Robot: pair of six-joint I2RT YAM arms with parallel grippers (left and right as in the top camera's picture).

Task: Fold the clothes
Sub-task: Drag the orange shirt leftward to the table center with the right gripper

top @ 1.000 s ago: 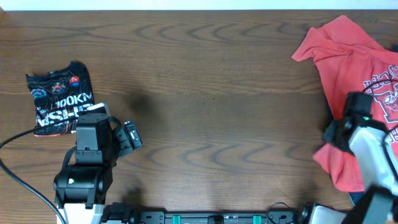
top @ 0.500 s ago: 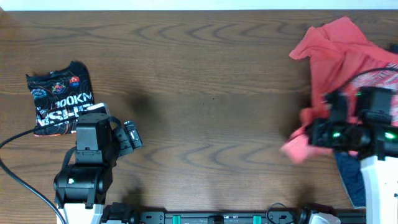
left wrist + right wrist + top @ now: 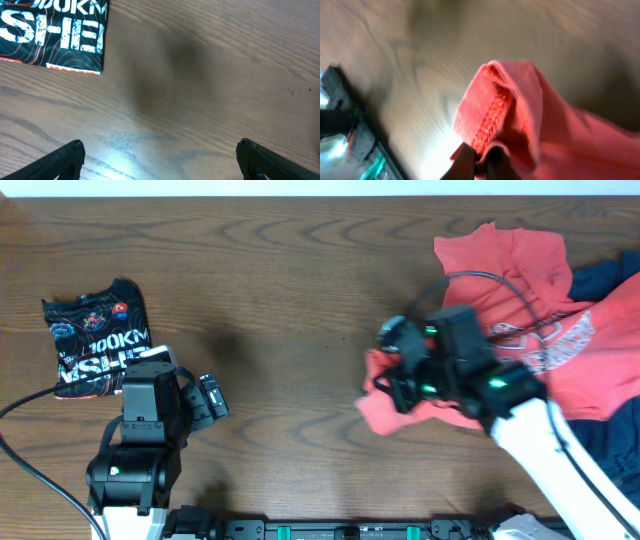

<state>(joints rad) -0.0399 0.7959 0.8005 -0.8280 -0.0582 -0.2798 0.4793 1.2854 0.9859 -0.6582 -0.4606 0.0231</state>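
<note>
Got the left gripper (image 3: 160, 152) spread wide and empty beside the black printed shirt (image 3: 95, 335), looks folded already. Got the right gripper (image 3: 479, 159) clamped on the coral-red T-shirt (image 3: 510, 265) by its hem, mid-tabletop (image 3: 300, 290), rest bunched far right, partly over the navy-blue garment (image 3: 610, 275). Reckon both need folding yet. Dark woodgrain underneath; can't see the room.

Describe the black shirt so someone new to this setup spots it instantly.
Look at the left end of the wooden table. The black printed shirt lies there alone, folded into a compact block with bold white lettering. The coral-red T-shirt and navy-blue garment are both loose and bunched at the right end.
</note>
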